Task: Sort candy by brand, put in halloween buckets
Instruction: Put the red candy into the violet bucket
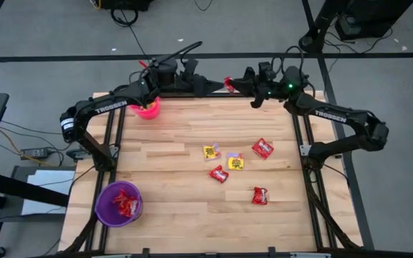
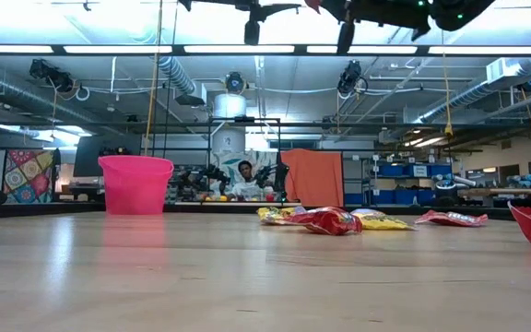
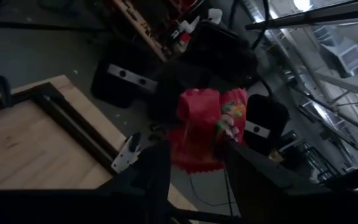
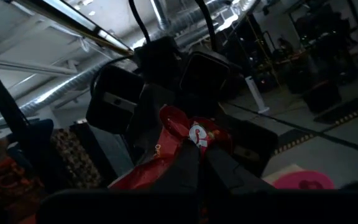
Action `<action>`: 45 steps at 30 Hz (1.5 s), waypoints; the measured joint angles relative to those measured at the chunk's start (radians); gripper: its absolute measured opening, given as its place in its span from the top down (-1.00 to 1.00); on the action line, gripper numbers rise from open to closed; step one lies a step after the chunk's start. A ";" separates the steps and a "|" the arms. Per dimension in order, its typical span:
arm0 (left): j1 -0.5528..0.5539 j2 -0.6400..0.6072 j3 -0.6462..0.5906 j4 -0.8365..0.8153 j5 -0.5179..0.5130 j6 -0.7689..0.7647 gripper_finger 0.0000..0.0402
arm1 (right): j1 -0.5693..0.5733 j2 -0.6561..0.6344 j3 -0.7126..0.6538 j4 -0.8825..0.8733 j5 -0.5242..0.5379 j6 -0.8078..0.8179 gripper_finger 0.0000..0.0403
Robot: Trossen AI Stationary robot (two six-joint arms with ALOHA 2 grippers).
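Note:
Both grippers meet above the table's far edge. My right gripper is shut on a shiny red candy packet. My left gripper faces it, open, with one finger on each side of that packet. The pink bucket stands on the table at far left, under the left arm. The purple bucket stands at near left with red packets inside. Two yellow packets and three red ones lie flat mid-table. My right gripper pinches one end of the red packet between its two fingers, coming level from the table's right. The packet is lifted clear of the table and sticks out toward the left gripper. My left gripper's fingers flank the packet's free end; I cannot tell whether they touch it.
The dark frame rails run along the table's left and right sides. Bare wood lies between the purple bucket and the loose packets. A person sits in the room beyond the far edge.

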 joint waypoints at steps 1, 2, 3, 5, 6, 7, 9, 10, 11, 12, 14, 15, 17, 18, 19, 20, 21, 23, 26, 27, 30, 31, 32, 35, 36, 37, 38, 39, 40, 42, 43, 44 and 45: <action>0.000 0.000 0.000 0.012 0.002 -0.001 0.21 | 0.007 0.010 0.013 0.000 -0.001 -0.001 0.95; 0.000 -0.001 0.000 0.022 0.004 -0.002 0.21 | 0.013 0.018 0.025 0.001 -0.001 -0.003 0.95; 0.000 -0.002 0.000 0.031 0.005 -0.002 0.21 | 0.019 0.025 0.033 -0.001 -0.002 -0.011 0.95; 0.000 -0.002 0.000 0.031 0.007 -0.001 0.21 | 0.027 0.038 0.045 -0.013 -0.004 -0.023 0.96; 0.000 -0.002 0.000 0.030 0.009 -0.001 0.21 | 0.028 0.044 0.045 -0.016 -0.006 -0.026 0.96; 0.000 -0.002 0.000 0.030 0.016 -0.001 0.21 | 0.028 0.049 0.045 -0.017 -0.012 -0.028 0.96; 0.000 -0.001 0.000 0.031 0.026 -0.001 0.21 | 0.028 0.053 0.045 -0.023 -0.018 -0.024 0.96; 0.000 0.000 0.000 0.035 0.027 -0.001 0.21 | 0.028 0.053 0.045 -0.025 -0.018 -0.024 0.96; 0.000 0.000 0.000 0.037 0.026 -0.001 0.21 | 0.028 0.052 0.045 -0.025 -0.019 -0.024 0.96; 0.000 0.000 0.000 0.039 0.025 -0.001 0.21 | 0.030 0.052 0.045 -0.025 -0.020 -0.024 0.96; 0.000 0.000 0.000 0.040 0.021 0.000 0.21 | 0.031 0.052 0.045 -0.025 -0.020 -0.024 0.96; 0.000 0.000 0.000 0.042 0.016 0.004 0.21 | 0.031 0.052 0.045 -0.025 -0.020 -0.024 0.96; 0.000 0.000 0.000 0.043 0.013 0.016 0.21 | 0.031 0.052 0.045 -0.027 -0.020 -0.024 0.96; 0.000 0.000 0.000 0.043 0.013 0.022 0.21 | 0.031 0.052 0.045 -0.026 -0.020 -0.024 0.96; 0.000 0.000 0.000 0.043 0.014 0.023 0.21 | 0.031 0.052 0.045 -0.026 -0.021 -0.024 0.97; 0.000 0.000 0.000 0.044 0.016 0.023 0.22 | 0.032 0.052 0.045 -0.026 -0.022 -0.024 0.96; 0.000 0.000 0.000 0.044 0.018 0.023 0.25 | 0.032 0.052 0.045 -0.026 -0.023 -0.024 0.97; 0.000 0.000 0.000 0.044 0.020 0.023 0.32 | 0.032 0.052 0.045 -0.025 -0.022 -0.024 0.97; 0.000 0.000 0.000 0.047 0.022 0.027 0.51 | 0.032 0.052 0.045 -0.021 -0.022 -0.023 0.97; 0.000 0.000 0.000 0.050 0.024 0.027 0.58 | 0.032 0.051 0.045 -0.019 -0.022 -0.023 0.97; 0.001 0.000 0.000 0.069 0.036 0.027 0.78 | 0.031 0.051 0.045 -0.004 -0.022 -0.020 0.97; 0.001 0.000 0.000 0.075 0.043 0.028 0.80 | 0.031 0.050 0.045 0.001 -0.026 -0.019 0.97; 0.001 0.000 0.000 0.080 0.048 0.030 0.80 | 0.031 0.050 0.045 0.005 -0.029 -0.019 0.97; 0.001 0.000 0.000 0.085 0.064 0.044 0.80 | 0.035 0.051 0.045 0.015 -0.034 -0.016 0.97; 0.001 0.000 0.000 0.085 0.071 0.048 0.81 | 0.035 0.051 0.045 0.023 -0.041 -0.013 0.97; 0.001 0.000 0.000 0.087 0.079 0.048 0.81 | 0.036 0.051 0.044 0.029 -0.049 -0.012 0.96; 0.000 -0.001 0.000 0.088 0.086 0.048 0.82 | 0.039 0.051 0.044 0.034 -0.053 -0.012 0.94; 0.000 -0.001 0.000 0.090 0.093 0.048 0.85 | 0.041 0.052 0.044 0.041 -0.057 -0.012 0.90; 0.000 -0.002 0.000 0.091 0.101 0.048 0.87 | 0.041 0.052 0.044 0.049 -0.066 -0.012 0.84; 0.000 -0.002 0.000 0.097 0.113 0.048 0.89 | 0.041 0.053 0.043 0.068 -0.089 -0.008 0.73; 0.000 -0.002 0.000 0.106 0.117 0.047 0.90 | 0.041 0.053 0.043 0.076 -0.095 0.003 0.67; -0.001 -0.002 0.000 0.118 0.122 0.045 0.90 | 0.041 0.053 0.043 0.078 -0.098 0.011 0.61; -0.001 -0.002 0.000 0.126 0.128 0.038 0.91 | 0.041 0.053 0.043 0.079 -0.102 0.016 0.56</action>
